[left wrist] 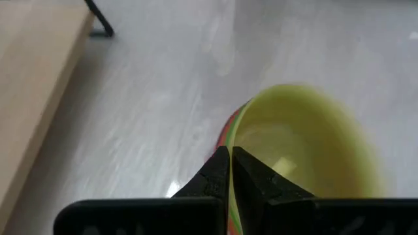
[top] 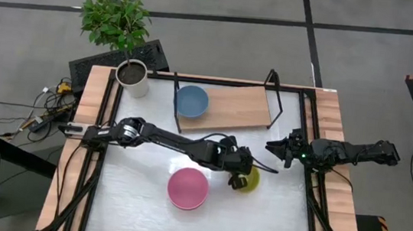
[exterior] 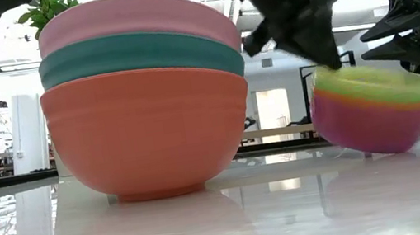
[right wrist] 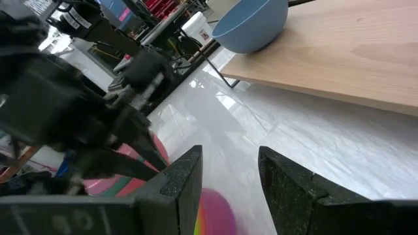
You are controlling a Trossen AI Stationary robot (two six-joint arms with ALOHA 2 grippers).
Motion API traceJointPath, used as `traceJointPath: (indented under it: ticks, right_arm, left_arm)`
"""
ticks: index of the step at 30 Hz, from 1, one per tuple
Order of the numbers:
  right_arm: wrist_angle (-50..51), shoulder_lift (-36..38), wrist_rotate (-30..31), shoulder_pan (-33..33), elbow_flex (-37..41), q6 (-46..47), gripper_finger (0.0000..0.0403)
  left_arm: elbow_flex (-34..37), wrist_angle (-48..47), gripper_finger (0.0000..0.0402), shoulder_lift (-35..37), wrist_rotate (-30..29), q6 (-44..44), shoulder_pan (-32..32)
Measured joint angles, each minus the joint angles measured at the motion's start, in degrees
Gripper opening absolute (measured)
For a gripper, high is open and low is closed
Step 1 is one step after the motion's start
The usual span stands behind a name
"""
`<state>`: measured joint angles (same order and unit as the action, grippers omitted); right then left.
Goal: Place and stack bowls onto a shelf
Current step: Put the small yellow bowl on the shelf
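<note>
Yellow-green bowl stack (exterior: 377, 109) tilted, rim pinched by left hand (left wrist: 230, 171), no writing

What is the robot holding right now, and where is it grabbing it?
The left gripper is pinching the rim of the small stack of bowls, yellow-green on top, which tilts. The right gripper holds nothing.

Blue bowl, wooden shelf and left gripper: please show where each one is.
Blue bowl (top: 192, 101): high view, its inside.
Wooden shelf (top: 242, 108): high view, bare board.
Left gripper (left wrist: 230, 171): left wrist view, between fingertips shut on the yellow-green bowl's rim.
</note>
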<state>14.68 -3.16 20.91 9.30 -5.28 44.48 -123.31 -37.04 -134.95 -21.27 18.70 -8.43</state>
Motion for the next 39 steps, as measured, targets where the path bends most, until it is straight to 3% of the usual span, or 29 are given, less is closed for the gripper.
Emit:
traceJointPath:
  ticks: [18, 24, 30, 32, 35, 39]
  right_arm:
    - [0.0, 0.0, 0.0, 0.0, 0.0, -0.5, 0.0175]
    - [0.0, 0.0, 0.0, 0.0, 0.0, -1.2, 0.0175]
    - [0.0, 0.0, 0.0, 0.0, 0.0, -1.2, 0.0175]
    - [0.0, 0.0, 0.0, 0.0, 0.0, -1.3, 0.0175]
    - [0.0, 0.0, 0.0, 0.0, 0.0, -1.4, 0.0175]
    - [0.0, 0.0, 0.0, 0.0, 0.0, -1.5, 0.0175]
  left_arm:
    - [-6.5, -1.7, 0.0, 0.1, 8.7, 4.2, 2.8]
    - [-4.7, 2.6, 0.0, -0.2, 20.5, 8.2, 5.0]
    - [-4.7, 1.5, 0.0, 0.0, 26.1, 8.1, 6.0]
    - [-4.7, 0.9, 0.0, 0.0, 24.3, 8.0, 6.4]
    - [-4.7, -2.0, 0.0, 0.0, 16.5, 7.2, 6.5]
    - [-7.1, -3.4, 0.002, -0.2, 16.2, -2.0, 6.4]
